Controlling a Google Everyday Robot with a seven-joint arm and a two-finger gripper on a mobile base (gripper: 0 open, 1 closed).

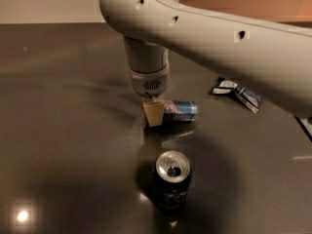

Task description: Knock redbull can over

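Note:
The redbull can (pixel 179 110) is slim, blue and silver with a red mark. It lies on its side on the dark table (pixel 63 130), its silver top pointing right. My gripper (pixel 154 113) hangs from the grey arm right at the can's left end, its tan fingertip (pixel 155 114) against or just in front of it. The wider dark blue soda can (pixel 171 179) stands upright nearer the camera, apart from the gripper.
A crumpled blue-and-white snack packet (pixel 238 94) lies at the right of the table. My large grey arm (pixel 234 48) crosses the upper right of the view. A bright light reflection (pixel 22 215) shows at the front left.

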